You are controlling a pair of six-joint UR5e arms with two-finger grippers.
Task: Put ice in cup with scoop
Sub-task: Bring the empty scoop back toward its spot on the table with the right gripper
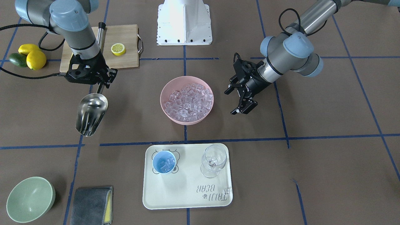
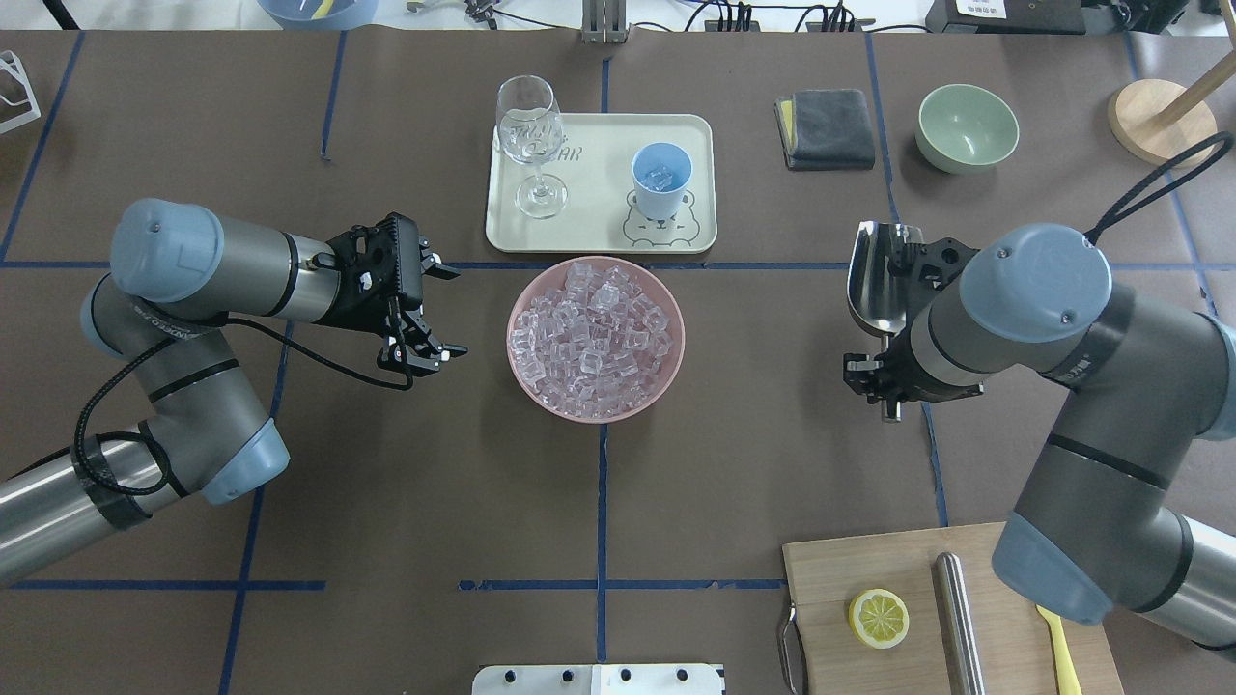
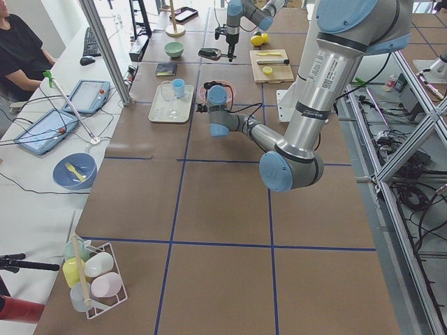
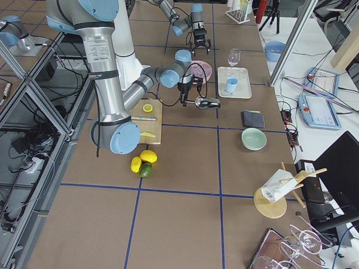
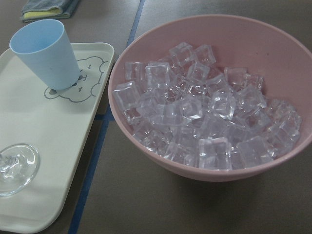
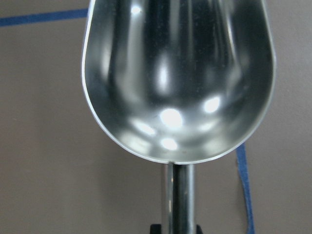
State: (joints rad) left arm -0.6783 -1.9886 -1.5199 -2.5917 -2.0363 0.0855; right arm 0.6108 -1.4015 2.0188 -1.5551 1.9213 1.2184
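right pincer (image 1: 102,82) pinching empty scoop (image 1: 91,114) by handle, left pincer (image 1: 230,102) spread beside pink bowl (image 1: 163,93) of ice (image 1: 188,101), cup (image 2: 659,206) on tray (image 1: 187,187)

My left arm (image 2: 241,261) reaches in toward the middle with its wrist slanting down. My left gripper (image 2: 446,311) has its jaws spread wide, with nothing between them. My right arm (image 2: 1043,290) is folded at the elbow, wrist pointing down. My right gripper (image 1: 103,82) is clamped on the handle of the scoop (image 1: 91,114), holding it in the air.
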